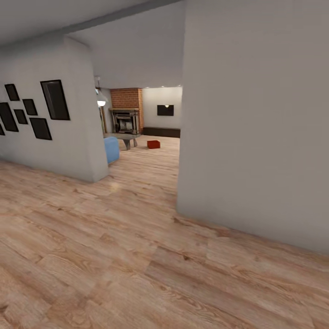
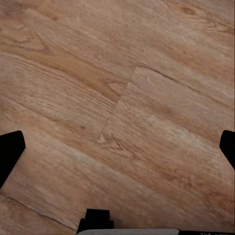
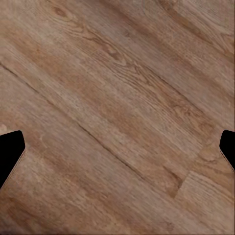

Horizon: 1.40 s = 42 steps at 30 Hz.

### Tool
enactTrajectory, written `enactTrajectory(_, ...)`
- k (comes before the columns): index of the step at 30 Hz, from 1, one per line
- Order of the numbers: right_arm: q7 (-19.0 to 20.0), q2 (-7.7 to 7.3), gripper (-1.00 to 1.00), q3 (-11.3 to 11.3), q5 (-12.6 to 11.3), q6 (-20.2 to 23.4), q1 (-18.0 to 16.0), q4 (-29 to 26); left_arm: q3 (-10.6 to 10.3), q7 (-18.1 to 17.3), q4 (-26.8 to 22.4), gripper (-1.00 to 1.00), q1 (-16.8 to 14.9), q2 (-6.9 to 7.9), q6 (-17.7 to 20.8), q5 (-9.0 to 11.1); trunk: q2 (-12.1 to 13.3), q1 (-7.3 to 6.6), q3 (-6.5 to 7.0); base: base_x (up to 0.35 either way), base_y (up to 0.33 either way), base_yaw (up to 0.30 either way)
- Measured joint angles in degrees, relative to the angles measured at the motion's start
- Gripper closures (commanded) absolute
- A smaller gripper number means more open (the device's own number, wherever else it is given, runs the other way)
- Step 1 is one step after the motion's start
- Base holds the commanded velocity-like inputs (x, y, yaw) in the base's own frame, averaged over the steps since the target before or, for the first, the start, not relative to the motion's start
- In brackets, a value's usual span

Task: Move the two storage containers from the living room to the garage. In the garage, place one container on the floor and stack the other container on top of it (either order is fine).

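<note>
A light wood plank floor point(image 1: 137, 256) runs from the near foreground away through an opening between two pale walls; the description goes left to right, placing things by the brick fireplace point(image 1: 126, 112) at the far end of the room beyond. Far to the left of the fireplace and much nearer the camera, a wall point(image 1: 55, 137) carries a cluster of dark framed pictures point(image 1: 55, 99); that wall ends at a corner, and just past the corner a blue sofa end point(image 1: 111, 149) shows, below and left of the fireplace. A lit lamp point(image 1: 101, 103) stands just left of the fireplace; a grey low table point(image 1: 126, 138) sits in front of it, at its foot. One storage container point(image 1: 153, 144), small and orange-red at this distance, rests on the wood floor just right of the table and below right of the fireplace, well away from the robot; whether a second one lies near it cannot be told. Right of the fireplace a dark screen point(image 1: 165, 110) hangs on the back wall above a low dark cabinet point(image 1: 161, 132); further right a broad pale wall point(image 1: 256, 123) closes off the rest.

In the left wrist view the left gripper point(image 2: 117, 147) hangs over bare planks, its dark fingertips point(image 2: 11, 152) far apart, holding nothing; in the right wrist view the right gripper point(image 3: 117, 147) is likewise spread wide over the planks, empty.
</note>
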Motion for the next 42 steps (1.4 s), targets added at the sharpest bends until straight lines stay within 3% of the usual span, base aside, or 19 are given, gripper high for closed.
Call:
enactTrajectory(28, 0.0, 0.0, -1.0, 0.05, 0.01, 0.0, -0.01, 0.0, 0.0, 0.01, 0.0, -1.0, 0.0, -0.04, -0.11, 0.0, 0.0, 0.0, 0.0, 0.329, 0.0, 0.236)
enactTrajectory(42, 0.0, 0.03, -1.0, 0.05, 0.01, 0.0, 0.01, 0.0, 0.0, 0.03, 0.0, -1.0, 0.0, -0.04, -0.12, 0.0, 0.0, 0.0, 0.0, 0.329, 0.0, 0.032)
